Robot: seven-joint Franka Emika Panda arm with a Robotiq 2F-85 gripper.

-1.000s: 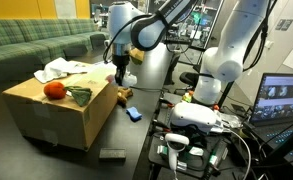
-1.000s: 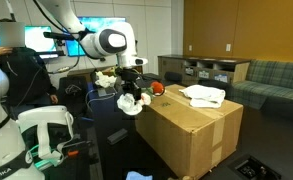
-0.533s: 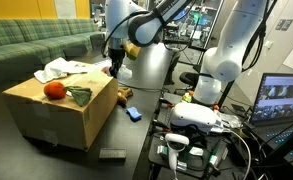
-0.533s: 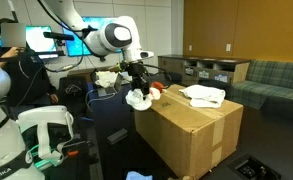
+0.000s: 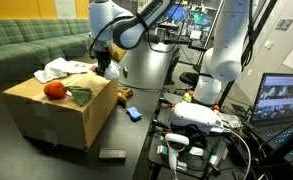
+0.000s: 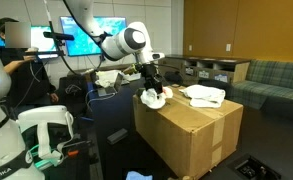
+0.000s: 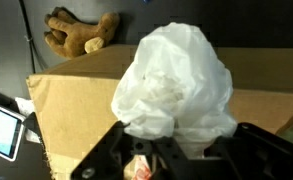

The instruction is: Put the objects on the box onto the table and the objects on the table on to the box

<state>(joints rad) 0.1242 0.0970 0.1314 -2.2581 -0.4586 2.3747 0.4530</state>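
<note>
Claw (image 7: 176,152) clamps a crumpled white soft plastic bag (image 7: 176,85) (puffy, wrinkled) above the plain cardboard box (image 7: 71,110)

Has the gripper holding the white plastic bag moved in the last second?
Yes, the gripper carried the white plastic bag from beside the box to over it.

A green sofa (image 5: 26,45) (striped) and an open laptop (image 5: 283,100) stand apart.

Box (image 5: 61,115) on surface (image 5: 131,135). On box top: ball (image 5: 54,90); cloth (image 5: 81,96) at its 3 o'clock; cloth pile (image 5: 64,69) at 12. On surface, from box: plush toy (image 5: 124,94) at 3 o'clock, block (image 5: 134,113) at 4, bar (image 5: 113,154) at 5. Bag (image 6: 153,98) over box top's edge.
</note>
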